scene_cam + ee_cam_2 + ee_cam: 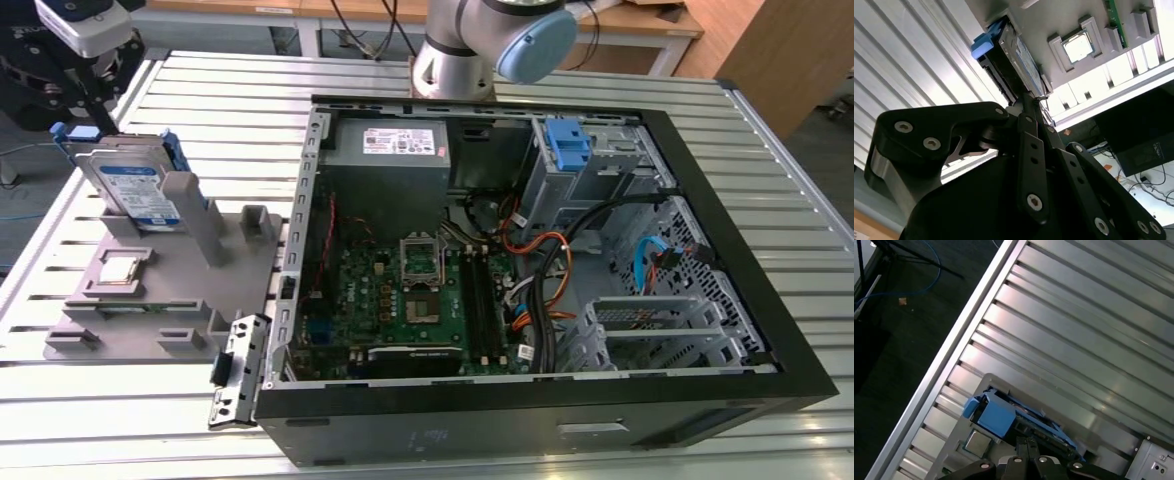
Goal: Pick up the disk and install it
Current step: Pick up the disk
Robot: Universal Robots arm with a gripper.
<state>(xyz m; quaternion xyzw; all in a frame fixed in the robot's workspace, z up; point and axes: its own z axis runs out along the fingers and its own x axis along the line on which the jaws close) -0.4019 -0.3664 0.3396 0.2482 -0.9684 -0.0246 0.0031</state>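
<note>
Disk (128,186) on end, long axis upright

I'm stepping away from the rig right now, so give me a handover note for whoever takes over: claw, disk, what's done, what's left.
The claw is at the upper end of the disk, by its blue tab; whether it grips cannot be told.
The disk stands on edge in the grey holder, to the exterior view's left of the open computer case.
Done: nothing beyond the claw being at the disk.
Left: the disk is not yet out of the holder, nor installed in the case.
</note>
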